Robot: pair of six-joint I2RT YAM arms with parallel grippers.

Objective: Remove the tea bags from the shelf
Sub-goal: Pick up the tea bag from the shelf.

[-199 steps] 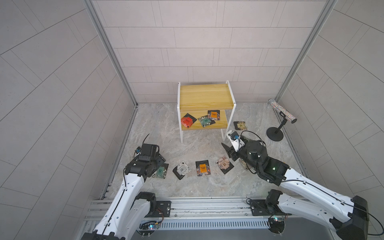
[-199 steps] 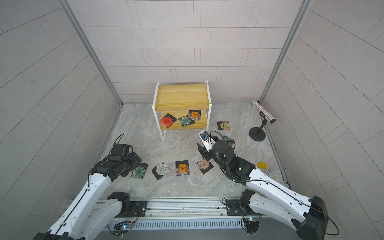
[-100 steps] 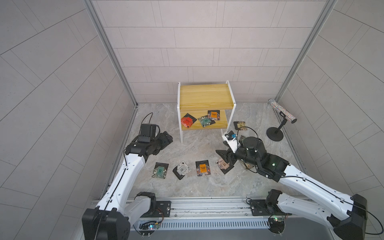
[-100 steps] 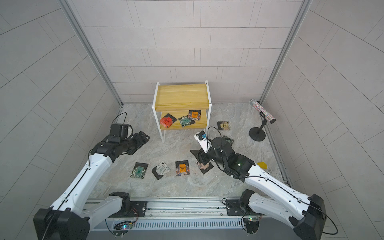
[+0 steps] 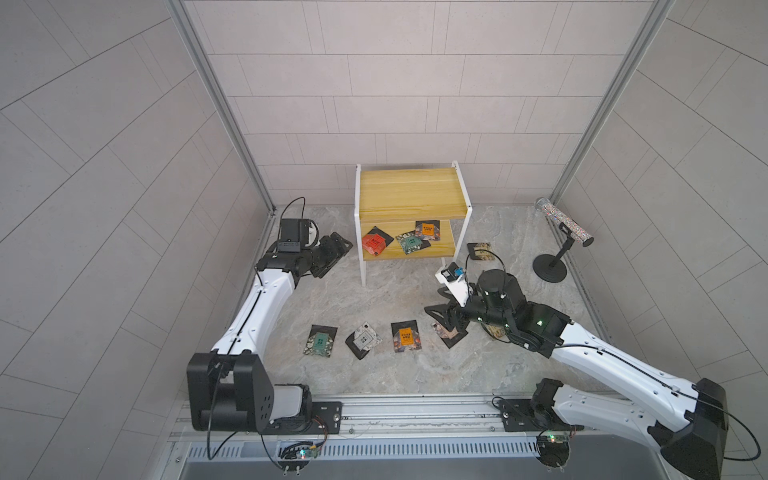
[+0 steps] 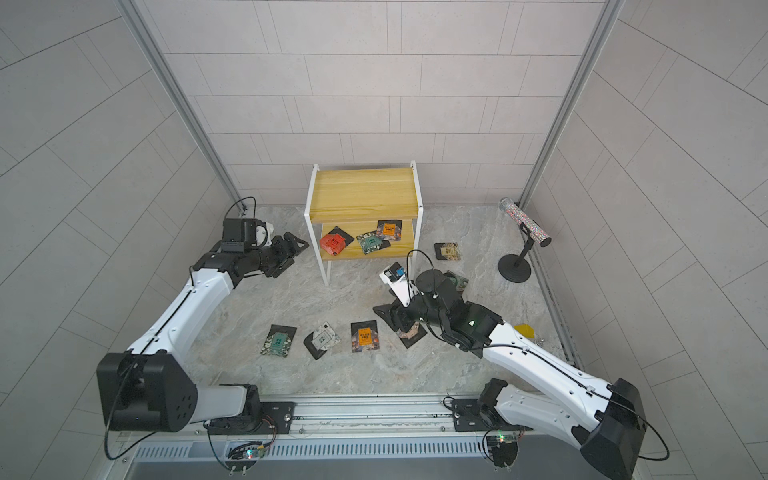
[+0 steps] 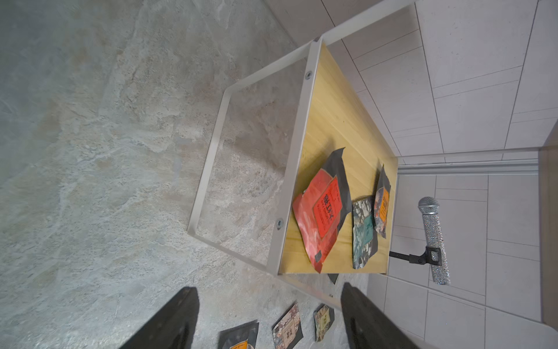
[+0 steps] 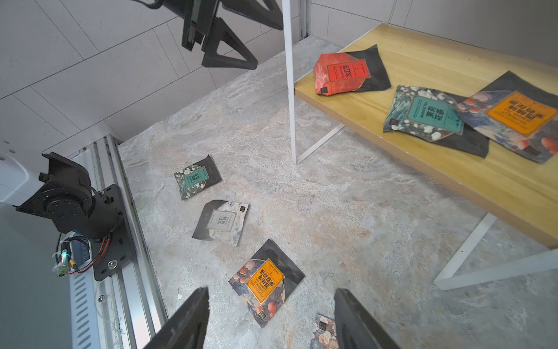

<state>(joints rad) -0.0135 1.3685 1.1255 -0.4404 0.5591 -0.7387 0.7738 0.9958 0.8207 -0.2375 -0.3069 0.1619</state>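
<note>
On the shelf's (image 5: 409,191) lower board lie three tea bags (image 5: 409,242); left tool (image 5: 338,253) and right tool (image 5: 434,300) gape empty.

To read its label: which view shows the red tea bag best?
The right wrist view: the red tea bag shows its whole face, label sharp. The left wrist view shows it large but slanted; both top views show it small.

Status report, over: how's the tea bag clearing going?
Left end effector open, empty, beside shelf. Right end effector open, empty. Three tea bags on lower board. White frame leg between left end effector and them.
</note>
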